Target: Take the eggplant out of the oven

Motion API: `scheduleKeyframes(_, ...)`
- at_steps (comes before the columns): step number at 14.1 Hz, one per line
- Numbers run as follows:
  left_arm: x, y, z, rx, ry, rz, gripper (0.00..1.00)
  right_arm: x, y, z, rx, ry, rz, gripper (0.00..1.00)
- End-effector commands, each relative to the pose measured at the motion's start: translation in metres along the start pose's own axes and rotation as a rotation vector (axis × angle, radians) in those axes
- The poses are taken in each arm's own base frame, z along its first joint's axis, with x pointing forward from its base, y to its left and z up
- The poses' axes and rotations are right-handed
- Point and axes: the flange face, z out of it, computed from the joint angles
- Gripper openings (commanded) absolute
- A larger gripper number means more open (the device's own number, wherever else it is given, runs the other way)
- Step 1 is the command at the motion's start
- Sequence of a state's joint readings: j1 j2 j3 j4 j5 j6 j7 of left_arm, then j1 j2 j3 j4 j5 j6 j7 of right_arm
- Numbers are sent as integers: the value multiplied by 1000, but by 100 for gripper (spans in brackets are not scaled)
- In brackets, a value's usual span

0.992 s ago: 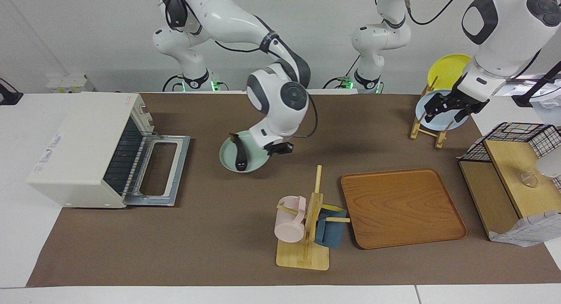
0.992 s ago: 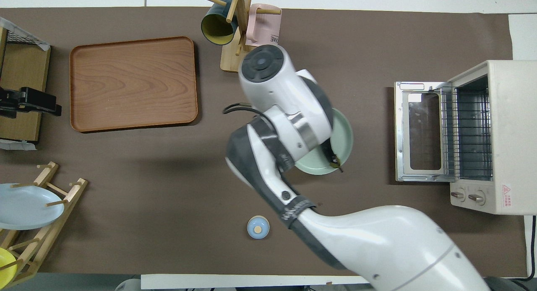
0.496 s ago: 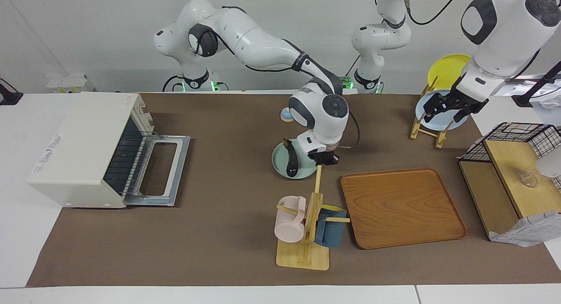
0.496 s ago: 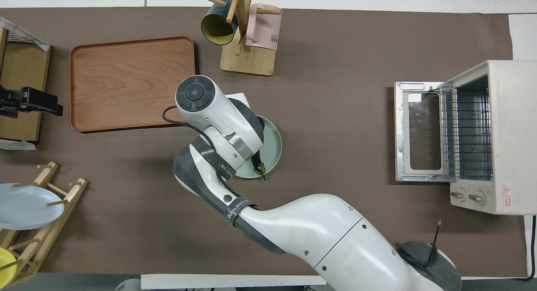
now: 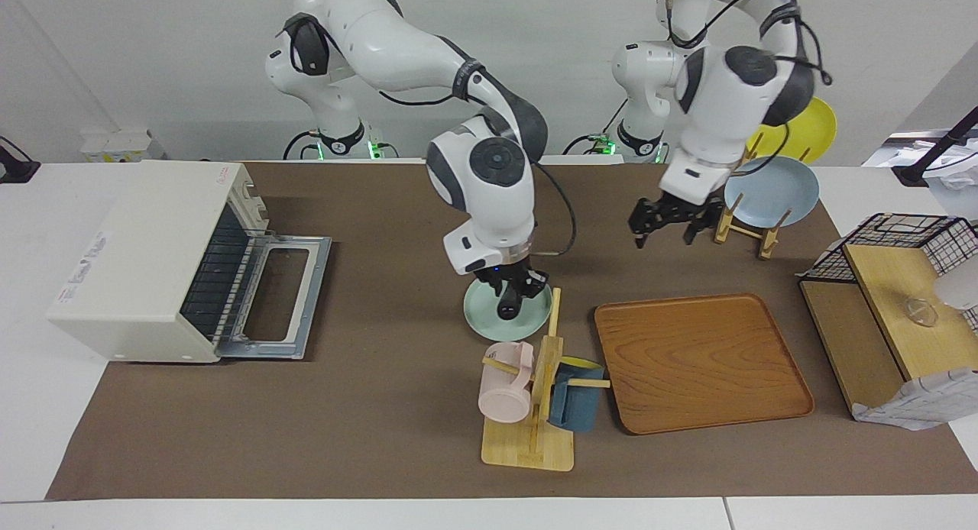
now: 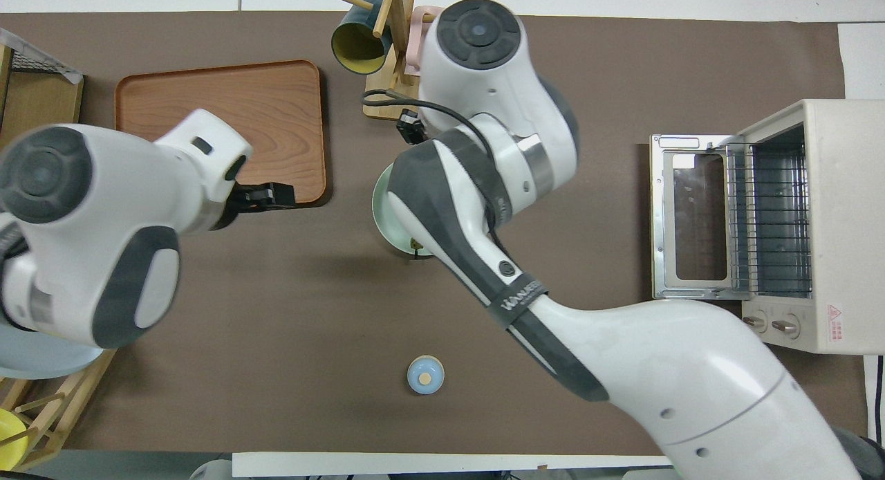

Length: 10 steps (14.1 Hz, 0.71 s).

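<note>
Since half a second ago, the left arm has swung in from its end of the table toward the middle, and the right gripper (image 5: 513,289) has re-posed above the green plate (image 5: 535,325), which has shifted only slightly. Nearest the robots, a small blue-lidded container (image 6: 425,374) stands alone on the brown mat. The left gripper (image 5: 663,226) hangs in the air over bare mat between the plate rack (image 5: 745,228), which holds a light blue plate (image 5: 773,191) and a yellow plate (image 5: 810,129), and the wooden tray (image 5: 703,362); its fingers are spread apart and grasp nothing. The right gripper points straight down over the green plate, fingers opening above the eggplant (image 5: 507,308), whose dark rounded end shows just below the fingertips, over the plate; whether that end touches the plate cannot be told. The oven (image 5: 153,259) sits at the right arm's end of the table, door folded down flat and rack visible. Farther out, just beside the green plate, the mug tree (image 5: 535,408) carries a pink mug (image 5: 504,392) and a blue mug (image 5: 577,408), with the wooden tray beside it.
</note>
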<state>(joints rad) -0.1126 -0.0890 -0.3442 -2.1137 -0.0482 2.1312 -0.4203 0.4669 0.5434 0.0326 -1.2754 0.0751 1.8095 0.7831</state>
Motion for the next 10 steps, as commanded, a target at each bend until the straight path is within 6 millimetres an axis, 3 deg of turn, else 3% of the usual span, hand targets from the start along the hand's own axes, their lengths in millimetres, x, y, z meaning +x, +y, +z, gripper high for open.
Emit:
scheduleKeyframes(1,3,-12,0,-7,23,-20,100,17,109,25,-36,-84,-140,59)
scheduleKeyframes(2,3,7,15,-24,19,-4,100,24,136,42,-29,-76,-164,36)
scheduleKeyframes(3,-9,52,30,-69,49,21,100,19,149,55,-29,-68,-177,19)
scheduleKeyframes(4,-17,78,44,-104,56,-30,100,16,163,68,-40,-66,-170,11)
scheduleKeyframes(5,-20,95,65,-125,40,-66,100,15,179,80,-58,-58,-163,5)
scheduleKeyframes(6,-22,113,73,-145,55,-47,100,11,189,92,-93,-57,-173,2)
scheduleKeyframes(10,-11,172,125,-199,85,-102,100,19,231,118,-287,-28,-249,1)
